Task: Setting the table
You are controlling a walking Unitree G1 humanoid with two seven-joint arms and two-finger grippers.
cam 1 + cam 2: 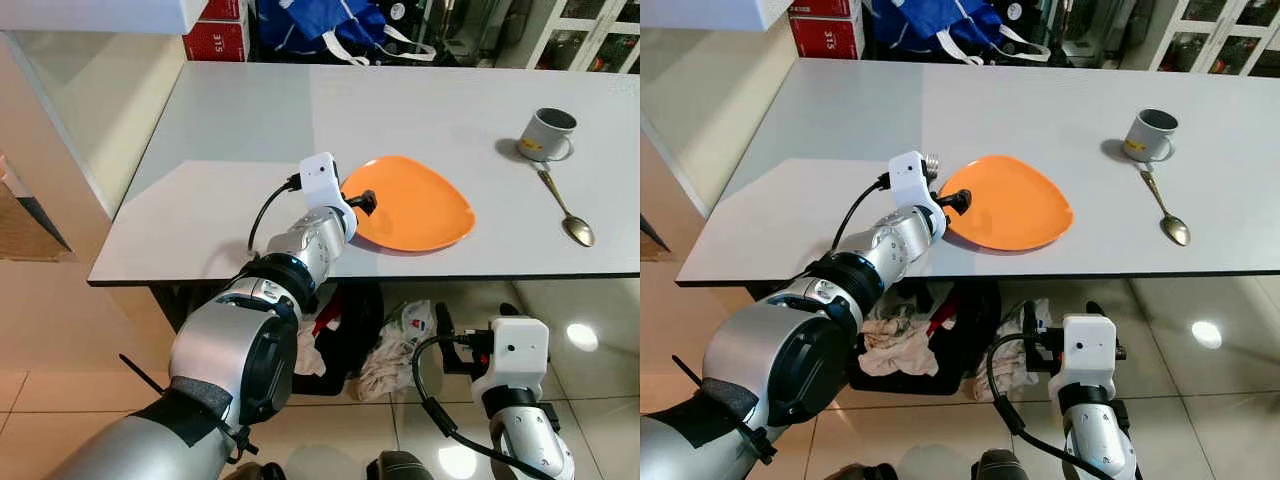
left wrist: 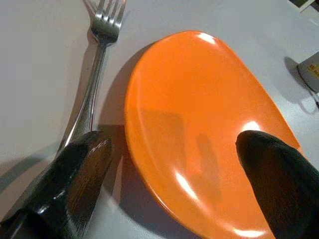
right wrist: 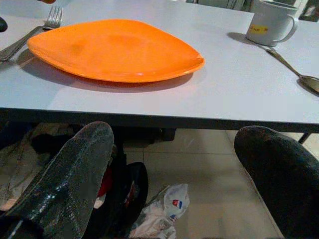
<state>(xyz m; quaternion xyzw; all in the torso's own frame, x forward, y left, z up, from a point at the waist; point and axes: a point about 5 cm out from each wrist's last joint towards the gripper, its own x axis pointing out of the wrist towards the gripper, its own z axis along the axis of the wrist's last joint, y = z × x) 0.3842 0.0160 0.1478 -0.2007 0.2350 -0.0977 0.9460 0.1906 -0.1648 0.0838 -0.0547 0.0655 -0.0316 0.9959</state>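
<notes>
My left gripper [image 2: 174, 164], fingers spread and empty, straddles the orange plastic plate [image 2: 199, 129] rim beside the steel fork [image 2: 94, 84]; next, retract clear.

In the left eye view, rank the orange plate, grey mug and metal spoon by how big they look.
1. Orange plate, clearly largest.
2. Grey mug and metal spoon: too close to rank. The spoon looks longer but thin; the mug is bulkier.
</notes>
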